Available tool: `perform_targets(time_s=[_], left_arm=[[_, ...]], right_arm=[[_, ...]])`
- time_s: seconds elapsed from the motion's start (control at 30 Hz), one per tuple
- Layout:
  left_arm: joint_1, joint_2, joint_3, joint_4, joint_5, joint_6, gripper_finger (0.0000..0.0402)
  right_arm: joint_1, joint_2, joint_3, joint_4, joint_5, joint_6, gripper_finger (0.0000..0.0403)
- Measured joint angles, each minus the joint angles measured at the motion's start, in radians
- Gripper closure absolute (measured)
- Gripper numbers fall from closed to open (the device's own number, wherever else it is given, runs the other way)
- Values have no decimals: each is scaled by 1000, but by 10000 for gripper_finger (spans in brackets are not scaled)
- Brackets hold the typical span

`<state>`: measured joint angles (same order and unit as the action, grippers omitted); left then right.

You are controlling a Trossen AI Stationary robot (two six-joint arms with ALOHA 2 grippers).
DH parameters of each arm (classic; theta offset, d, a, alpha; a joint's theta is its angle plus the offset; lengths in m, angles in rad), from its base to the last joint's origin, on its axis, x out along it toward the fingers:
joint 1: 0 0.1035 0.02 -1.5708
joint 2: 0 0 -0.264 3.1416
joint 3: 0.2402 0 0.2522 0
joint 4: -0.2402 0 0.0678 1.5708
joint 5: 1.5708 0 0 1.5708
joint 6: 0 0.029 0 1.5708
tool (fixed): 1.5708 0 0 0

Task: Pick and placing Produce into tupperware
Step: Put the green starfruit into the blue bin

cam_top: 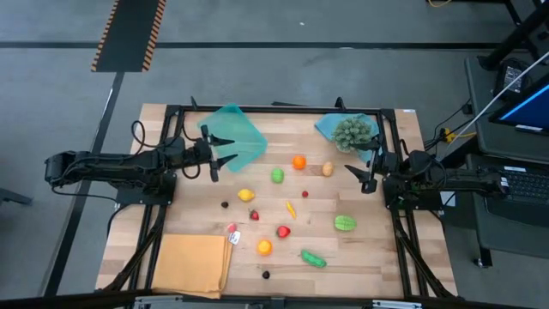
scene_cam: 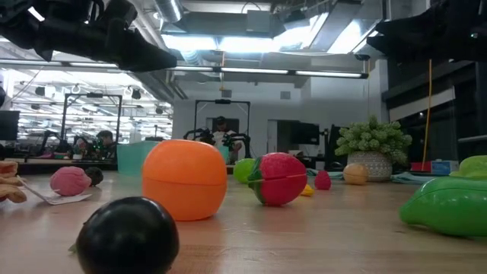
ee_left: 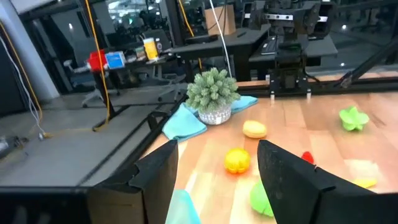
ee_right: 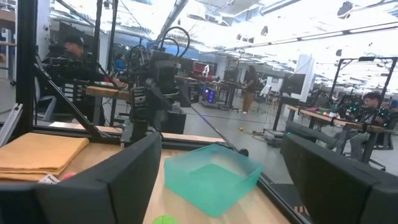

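both jaws spread and empty, left gripper [cam_top: 214, 159] beside the translucent teal plastic tray [cam_top: 240, 137] at the bench's far edge, right gripper [cam_top: 360, 176] near its right edge; no produce picked yet, next a descent onto the small orange toy fruit [cam_top: 298, 161].

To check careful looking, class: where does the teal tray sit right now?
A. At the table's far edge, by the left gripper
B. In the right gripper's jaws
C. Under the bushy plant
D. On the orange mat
A: in the high view the tray lies at the far edge, beside the left gripper, with nothing in it.
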<state>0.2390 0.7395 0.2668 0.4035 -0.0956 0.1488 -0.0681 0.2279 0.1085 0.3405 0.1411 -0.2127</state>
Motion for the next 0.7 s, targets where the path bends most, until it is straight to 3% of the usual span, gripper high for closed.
perform_targets(time_s=[0.37, 0.7], left_arm=[[-1, 0, 0, -10, 44, 16, 180], [-5, 0, 0, -10, 45, 18, 119]], right_arm=[[2, 1, 0, -40, -34, -2, 71], [7, 1, 3, -44, -38, -47, 71]])
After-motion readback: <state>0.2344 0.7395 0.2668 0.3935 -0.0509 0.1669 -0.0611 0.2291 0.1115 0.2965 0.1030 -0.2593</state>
